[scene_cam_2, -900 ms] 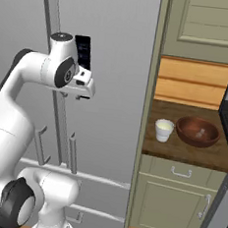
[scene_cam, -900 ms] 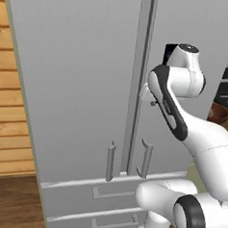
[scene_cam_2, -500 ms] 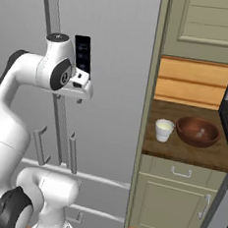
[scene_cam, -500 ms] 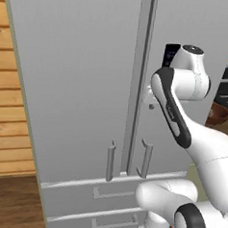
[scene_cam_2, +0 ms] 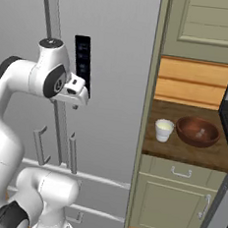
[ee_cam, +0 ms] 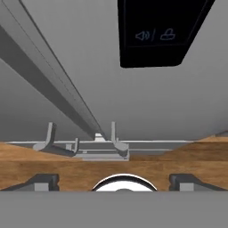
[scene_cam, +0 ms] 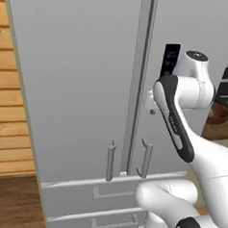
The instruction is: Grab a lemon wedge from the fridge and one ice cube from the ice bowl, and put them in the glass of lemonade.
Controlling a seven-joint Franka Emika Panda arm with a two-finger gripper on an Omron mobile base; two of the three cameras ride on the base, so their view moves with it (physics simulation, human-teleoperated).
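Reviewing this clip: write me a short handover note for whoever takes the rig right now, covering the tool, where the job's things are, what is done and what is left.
Tool: open, empty, raised close to the fridge's right door near the black panel.
Fridge: both doors shut, both bar handles untouched; the lemon wedge should be inside.
Cup of lemonade: upright on the wooden counter to the right of the fridge.
Ice bowl: beside the cup, on its right.
Done: nothing delivered.
Left: open the fridge, fetch the wedge, drop it in the cup, then take one ice cube from the bowl and add it.
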